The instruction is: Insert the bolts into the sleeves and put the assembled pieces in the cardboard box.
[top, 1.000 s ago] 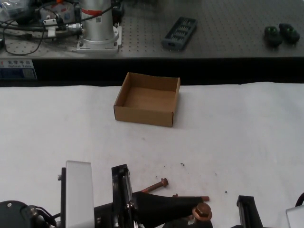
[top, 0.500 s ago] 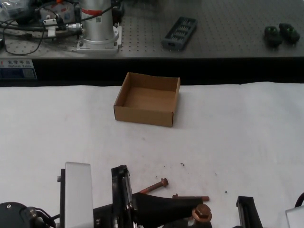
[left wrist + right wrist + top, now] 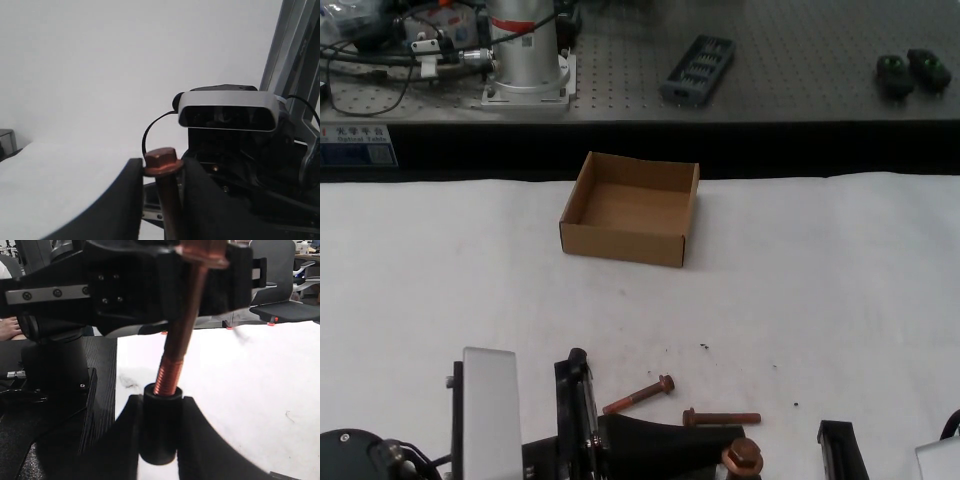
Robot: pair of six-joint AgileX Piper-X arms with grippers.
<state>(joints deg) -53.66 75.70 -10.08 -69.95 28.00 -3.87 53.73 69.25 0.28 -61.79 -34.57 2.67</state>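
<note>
**High view.** The left gripper (image 3: 725, 450) is clamped on the held bolt (image 3: 743, 457), and the bolt's head shows at the fingertips. 2 loose bolts lie on the white sheet (image 3: 840, 300) just ahead of this gripper. Bolt 1 (image 3: 640, 392) lies at a slant. Bolt 2 (image 3: 721, 417) lies nearest the fingertips. The box (image 3: 630, 205) stands open well ahead of the gripper, apart from all 3 bolts.

**Left wrist view.** The left gripper's 2 fingers (image 3: 122, 205) press on the shank of the held bolt (image 3: 161, 160) from either side. The head sits just past the fingertips. The right arm's camera (image 3: 227, 110) is beyond them.

**Right wrist view.** The right gripper (image 3: 159, 412) is clamped on the sleeve (image 3: 159, 440), which stands upright between its fingers. The threaded tip of the held bolt (image 3: 185, 330) sits in the sleeve's mouth, with threads showing outside it. The shank runs slightly tilted up to the left gripper (image 3: 200, 270).
</note>
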